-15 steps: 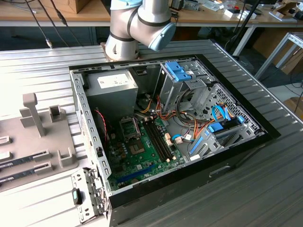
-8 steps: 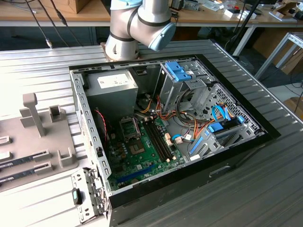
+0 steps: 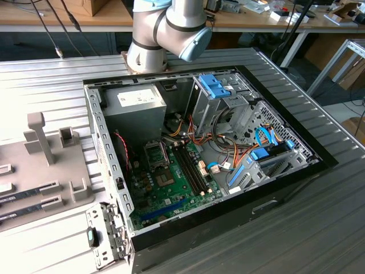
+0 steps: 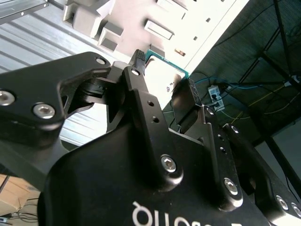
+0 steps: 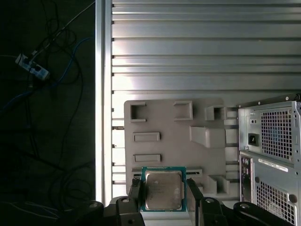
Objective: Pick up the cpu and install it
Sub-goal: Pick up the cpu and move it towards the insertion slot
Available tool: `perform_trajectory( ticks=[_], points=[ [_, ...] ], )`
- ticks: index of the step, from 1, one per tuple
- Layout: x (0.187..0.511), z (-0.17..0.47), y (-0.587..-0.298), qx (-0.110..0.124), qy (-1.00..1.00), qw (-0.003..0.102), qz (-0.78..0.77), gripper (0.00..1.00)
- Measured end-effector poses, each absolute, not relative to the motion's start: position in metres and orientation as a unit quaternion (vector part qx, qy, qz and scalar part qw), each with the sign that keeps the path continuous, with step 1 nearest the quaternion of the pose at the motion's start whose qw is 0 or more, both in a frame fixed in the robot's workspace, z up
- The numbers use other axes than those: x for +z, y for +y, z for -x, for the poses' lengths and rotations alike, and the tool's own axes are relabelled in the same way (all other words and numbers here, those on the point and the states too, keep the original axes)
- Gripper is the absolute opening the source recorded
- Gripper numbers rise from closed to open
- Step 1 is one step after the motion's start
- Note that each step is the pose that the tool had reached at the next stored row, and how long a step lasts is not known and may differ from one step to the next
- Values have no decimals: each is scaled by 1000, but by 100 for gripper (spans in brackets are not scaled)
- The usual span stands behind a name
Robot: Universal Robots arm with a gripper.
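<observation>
"One chip, two fingers – have we got the cpu (image 5: 162, 189)?"
"We have. The gripper (image 4: 163, 73) is clamped on it, a finger (image 5: 135, 197) against each of two opposite edges, silver top facing the first wrist camera."
"Where do we see it?"
"Held in the air, with the grey tray (image 5: 164, 117) and the slatted table (image 5: 202, 47) behind it – the case (image 5: 270, 141) stands just beside the tray."
"And in the exterior view?"
"We see the arm (image 3: 165, 28) behind the open case, the green board (image 3: 171, 185) lying inside."

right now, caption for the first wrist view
Jaws clamp the square silver-topped, green-rimmed cpu in front of a grey moulded parts tray
</observation>
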State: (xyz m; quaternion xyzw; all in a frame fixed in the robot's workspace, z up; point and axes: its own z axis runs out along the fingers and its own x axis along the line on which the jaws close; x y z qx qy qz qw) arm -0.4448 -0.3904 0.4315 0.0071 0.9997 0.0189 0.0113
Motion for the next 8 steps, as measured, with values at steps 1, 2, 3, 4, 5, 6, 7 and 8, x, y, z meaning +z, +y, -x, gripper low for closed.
perform_trajectory(
  ticks=[1,2,3,4,5,6,7,8],
  points=[
    [432,445,-390,19,1000,11,-7,47],
    [432,444,-390,19,1000,11,-7,47],
    [431,444,-390,19,1000,11,-7,47],
    [431,444,-390,19,1000,11,-7,47],
    [431,443,-390,19,1000,11,-7,47],
    [431,443,-390,19,1000,11,-7,47],
    [431,443,-390,19,1000,11,-7,47],
    [431,442,-390,19,1000,11,-7,47]
  ],
)
